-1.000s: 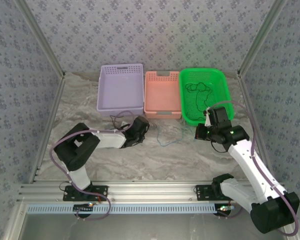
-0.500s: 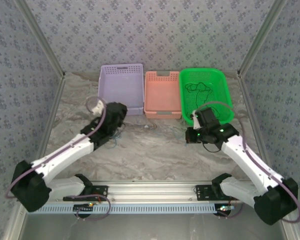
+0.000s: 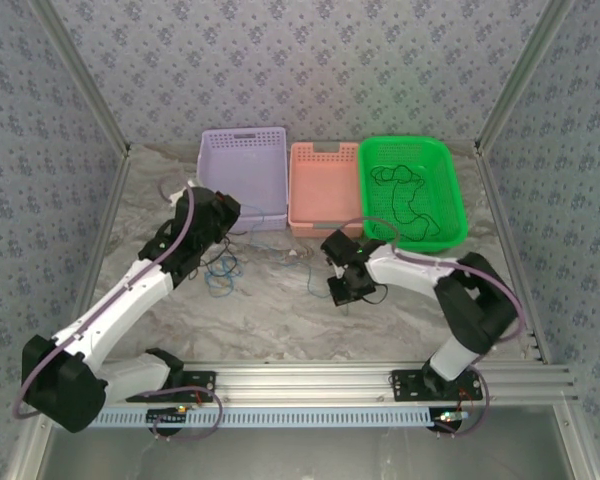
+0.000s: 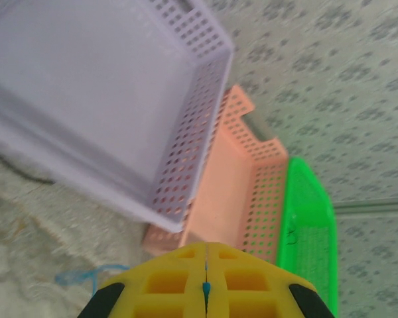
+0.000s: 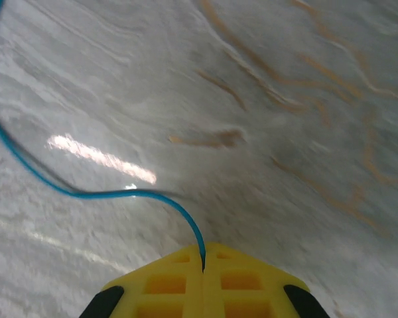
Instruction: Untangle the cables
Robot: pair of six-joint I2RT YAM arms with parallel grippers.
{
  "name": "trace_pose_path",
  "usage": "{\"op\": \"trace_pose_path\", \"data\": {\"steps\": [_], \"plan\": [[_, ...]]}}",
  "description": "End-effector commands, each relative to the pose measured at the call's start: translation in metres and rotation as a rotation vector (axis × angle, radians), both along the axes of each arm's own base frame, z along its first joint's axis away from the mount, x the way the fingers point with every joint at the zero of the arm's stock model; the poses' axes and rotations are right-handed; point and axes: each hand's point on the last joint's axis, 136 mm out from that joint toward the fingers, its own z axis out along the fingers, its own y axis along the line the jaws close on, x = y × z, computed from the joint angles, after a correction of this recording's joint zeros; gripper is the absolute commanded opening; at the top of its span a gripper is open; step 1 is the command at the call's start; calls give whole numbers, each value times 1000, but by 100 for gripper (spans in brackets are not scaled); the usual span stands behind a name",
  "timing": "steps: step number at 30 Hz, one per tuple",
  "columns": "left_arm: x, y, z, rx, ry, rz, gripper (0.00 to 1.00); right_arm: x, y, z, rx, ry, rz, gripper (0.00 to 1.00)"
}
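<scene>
Worktop: pale, marbled.
Blue cable: thin, squiggly strand.
Black cable: looped in green basket.
Left and right jaws: each clenched on blue cable.

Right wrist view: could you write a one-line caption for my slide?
Shut yellow right gripper pinches a thin blue cable curving over the marbled grey tabletop.

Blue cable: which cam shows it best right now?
Right wrist: the blue cable curves sharp across the table into the shut right gripper. Top external gives faint blue loops; left wrist, a blurred strand.
</scene>
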Motion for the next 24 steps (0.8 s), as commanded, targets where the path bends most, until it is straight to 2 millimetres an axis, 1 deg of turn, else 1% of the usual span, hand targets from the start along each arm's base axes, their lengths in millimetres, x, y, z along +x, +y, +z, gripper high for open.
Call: {"op": "trace_pose_path", "data": {"steps": [1,3,5,7,8,12,14,16,18,20,22,24], "plan": [[-14,3,-13,20,25,-22,0,17,15,12,-19,-86,49,12],[-20,5,-16,28,29,-16,0,20,16,19,-13,-110,39,22],[-24,9,-20,42,36,-6,0,20,18,31,6,-140,33,32],[-28,13,-20,56,35,4,0,22,19,41,22,-169,30,40],[-31,14,-21,70,38,9,0,18,14,43,4,-163,30,42],[-35,18,-24,93,39,21,0,20,3,63,-7,-229,-6,47],[-36,17,-24,93,40,21,0,21,-4,79,6,-276,-35,49],[-36,16,-25,97,41,16,0,17,-6,94,28,-317,-46,49],[-36,15,-26,100,42,15,0,8,-3,105,64,-344,-50,49],[-36,15,-26,99,42,15,0,-5,6,107,107,-340,-53,49],[-37,15,-26,100,40,14,0,-18,15,101,147,-322,-77,49],[-37,15,-23,99,34,14,0,-29,29,92,234,-309,-93,51]]}}
